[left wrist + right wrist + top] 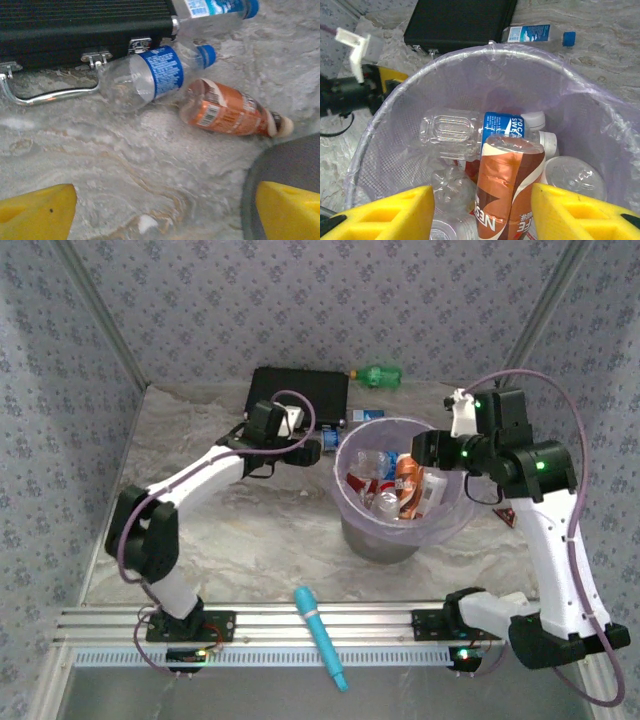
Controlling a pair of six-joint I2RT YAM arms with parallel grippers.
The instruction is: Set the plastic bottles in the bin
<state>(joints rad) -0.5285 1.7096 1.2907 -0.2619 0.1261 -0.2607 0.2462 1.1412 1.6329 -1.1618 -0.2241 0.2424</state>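
The bin (352,502), a grey bucket with a pale lilac bag (470,55), holds several plastic bottles, among them a clear one with a blue label (470,132). My right gripper (425,455) hangs over it, open. A brown-labelled bottle (510,190) stands base-up between its yellow fingers (385,215), with a gap on the left side. My left gripper (165,212) is wide open and empty, low over the table left of the bin. Ahead of it lie a clear blue-labelled bottle (155,75), an orange bottle (230,110) and a blue-capped bottle (215,7). A green bottle (378,375) lies by the back wall.
A flat black box (298,395) with a metal handle (50,95) lies at the back, close behind the loose bottles. A cyan stick (320,635) rests across the front rail. The bin's grey wall (280,165) stands just right of my left gripper.
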